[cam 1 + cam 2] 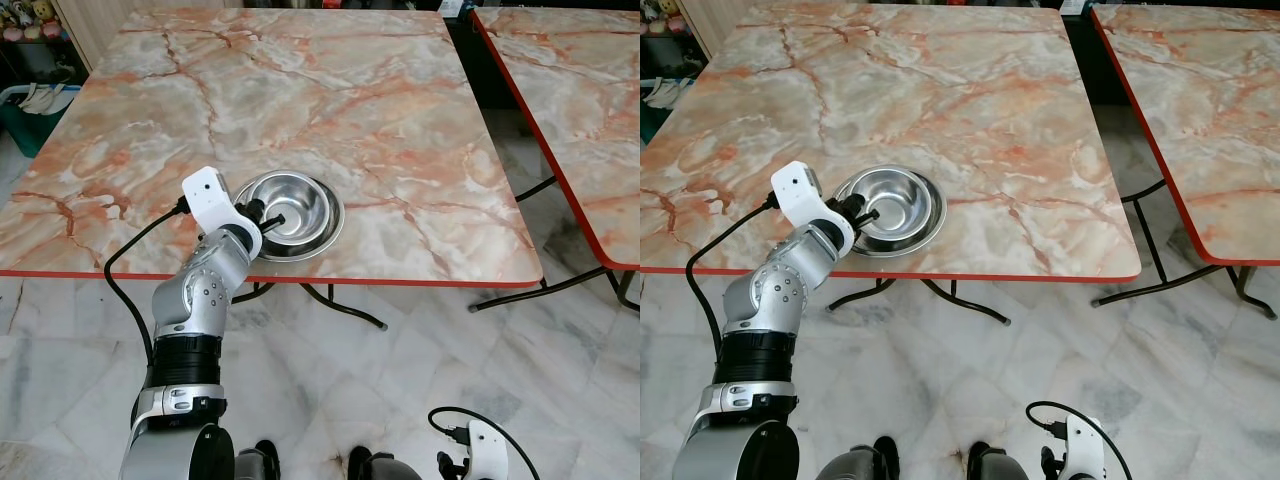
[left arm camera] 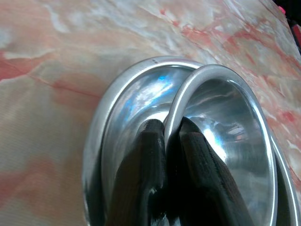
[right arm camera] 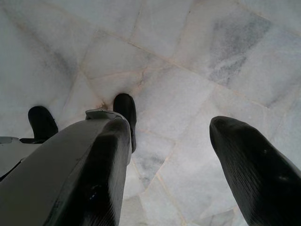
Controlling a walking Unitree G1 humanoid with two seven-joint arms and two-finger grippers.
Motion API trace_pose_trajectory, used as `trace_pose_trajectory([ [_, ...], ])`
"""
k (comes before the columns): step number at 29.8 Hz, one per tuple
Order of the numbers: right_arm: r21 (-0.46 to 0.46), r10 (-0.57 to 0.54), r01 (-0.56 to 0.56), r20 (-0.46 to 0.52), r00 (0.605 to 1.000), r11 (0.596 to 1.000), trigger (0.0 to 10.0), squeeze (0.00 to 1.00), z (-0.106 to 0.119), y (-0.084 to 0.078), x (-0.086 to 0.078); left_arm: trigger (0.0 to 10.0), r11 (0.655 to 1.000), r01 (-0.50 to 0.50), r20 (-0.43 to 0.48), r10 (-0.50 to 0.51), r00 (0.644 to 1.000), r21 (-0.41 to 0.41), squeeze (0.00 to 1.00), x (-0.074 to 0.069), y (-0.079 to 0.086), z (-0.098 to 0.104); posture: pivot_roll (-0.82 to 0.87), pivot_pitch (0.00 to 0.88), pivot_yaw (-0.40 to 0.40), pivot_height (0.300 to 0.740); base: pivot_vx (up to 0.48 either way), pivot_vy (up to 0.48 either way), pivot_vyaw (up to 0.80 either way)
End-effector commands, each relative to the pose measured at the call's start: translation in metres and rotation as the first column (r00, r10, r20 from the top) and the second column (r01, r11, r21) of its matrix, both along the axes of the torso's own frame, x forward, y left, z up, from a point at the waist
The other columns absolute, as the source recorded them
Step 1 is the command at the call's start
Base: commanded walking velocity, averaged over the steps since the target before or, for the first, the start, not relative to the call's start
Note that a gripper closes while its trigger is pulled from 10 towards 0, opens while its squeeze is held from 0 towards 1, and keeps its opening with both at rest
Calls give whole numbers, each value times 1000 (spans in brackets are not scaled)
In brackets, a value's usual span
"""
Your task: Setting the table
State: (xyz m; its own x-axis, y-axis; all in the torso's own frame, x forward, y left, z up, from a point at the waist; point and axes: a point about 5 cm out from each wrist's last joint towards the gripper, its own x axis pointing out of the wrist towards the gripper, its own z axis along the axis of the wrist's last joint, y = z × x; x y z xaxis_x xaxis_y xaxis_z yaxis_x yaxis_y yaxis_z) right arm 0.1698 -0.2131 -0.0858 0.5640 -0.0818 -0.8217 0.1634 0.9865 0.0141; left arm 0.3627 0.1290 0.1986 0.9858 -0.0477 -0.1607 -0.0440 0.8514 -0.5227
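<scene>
A: Where are the bowls?
B: On the marble-patterned table (image 1: pixel 380 110), close to its near red edge and left of the middle; a larger steel bowl (image 1: pixel 322 232) sits flat on the top, and a smaller steel bowl (image 2: pixel 235 141) lies inside it, tilted, its rim lifted on the side towards the robot.

A: And the left gripper (image 1: pixel 268 219)?
B: It reaches over the near-left side of the bowls; the silver left arm rises from the near left, with a white wrist camera block and a black cable looping down off the table edge; in the left wrist view the two black fingers (image 2: pixel 141 179) are pressed nearly together, pinching the rim of the smaller bowl, one finger inside it and one outside, in the gap between the two bowls.

A: The right gripper (image 3: pixel 169 155)?
B: It hangs idle low on the near right; in the right wrist view its fingers are spread wide apart over the pale marble floor (image 3: pixel 188 56), with the robot's black feet showing below.

A: Anything else around?
B: A second table (image 1: pixel 570 110) of the same pattern stands to the right, apart from the first; black folding legs show under both; at the far left there is a teal bin (image 1: pixel 30 120) on the floor.
</scene>
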Motion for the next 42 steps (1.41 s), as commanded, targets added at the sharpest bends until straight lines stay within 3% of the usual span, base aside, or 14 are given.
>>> trace_pose_trajectory([
  [1, 4, -9, 9, -32, 999, 1000, 10000, 0, -4, 0, -9, 10000, 1000, -19, 6, 19, 1000, 5, 0, 2, 0, 3, 5, 210, -14, 740, 0, 0, 0],
  [9, 3, -10, 10, -32, 999, 1000, 10000, 0, -4, 0, -10, 10000, 999, -36, -12, 36, 999, -10, 0, 4, -6, 1, 0, 211, -15, 740, 0, 0, 0],
  [10, 4, -11, 11, -32, 999, 1000, 10000, 0, -4, 0, -10, 10000, 999, -33, -13, 33, 999, -10, 890, 4, -8, 0, 0, 211, -15, 740, 0, 0, 0],
  [12, 4, -12, 12, -32, 999, 1000, 10000, 0, -4, 0, -10, 10000, 999, -32, -14, 32, 999, -10, 890, 4, -8, 0, 0, 211, -15, 740, 0, 0, 0],
  [13, 4, -12, 12, -32, 999, 1000, 10000, 0, -4, 0, -10, 10000, 999, -33, -14, 33, 999, -10, 1000, 4, -8, 0, 1, 211, -14, 740, 0, 0, 0],
  [14, 4, -11, 11, -32, 999, 1000, 10000, 0, -4, 0, -10, 10000, 999, -37, -11, 37, 999, -4, 529, 4, -7, 1, 3, 212, -14, 740, 0, 0, 0],
  [16, 4, -10, 10, -32, 999, 1000, 10000, 0, -4, 0, -10, 10000, 999, -41, -10, 41, 999, 0, 529, 4, -7, 1, 3, 212, -14, 740, 0, 0, 0],
  [17, 5, -9, 10, -32, 999, 1000, 10000, 0, -4, 0, -10, 10000, 999, -46, -6, 46, 999, 8, 0, 5, -6, 2, 4, 212, -14, 740, 0, 0, 0],
  [31, 4, -8, 8, -32, 999, 1000, 10000, 0, -4, 0, -9, 10000, 999, 17, -3, -17, 1000, 46, 0, 3, -10, 6, 6, 210, -15, 740, 0, 0, 0],
  [34, 4, -7, 7, -32, 999, 1000, 10000, 0, -4, 0, -9, 10000, 998, 41, -9, -41, 999, 56, 86, 2, -13, 6, 9, 210, -16, 740, 0, 0, 0],
  [35, 4, -7, 7, -32, 999, 1000, 10000, 0, -4, 0, -9, 10000, 997, 51, -7, -51, 999, 60, 1000, 2, -14, 6, 9, 210, -16, 740, 0, 0, 0],
  [37, 5, -7, 7, -32, 999, 1000, 10000, 0, -4, 0, -9, 10000, 996, 63, -3, -63, 998, 67, 1000, 2, -15, 6, 9, 210, -16, 740, 0, 0, 0],
  [38, 5, -7, 7, -32, 999, 1000, 10000, 0, -4, 0, -9, 10000, 996, 61, -2, -61, 998, 69, 0, 2, -15, 7, 9, 210, -16, 740, 0, 0, 0],
  [42, 5, -8, 8, -32, 999, 1000, 10000, 0, -4, 0, -9, 10000, 994, 44, 7, -45, 999, 105, 0, 2, -9, 12, 8, 209, -16, 740, 0, 0, 0],
])
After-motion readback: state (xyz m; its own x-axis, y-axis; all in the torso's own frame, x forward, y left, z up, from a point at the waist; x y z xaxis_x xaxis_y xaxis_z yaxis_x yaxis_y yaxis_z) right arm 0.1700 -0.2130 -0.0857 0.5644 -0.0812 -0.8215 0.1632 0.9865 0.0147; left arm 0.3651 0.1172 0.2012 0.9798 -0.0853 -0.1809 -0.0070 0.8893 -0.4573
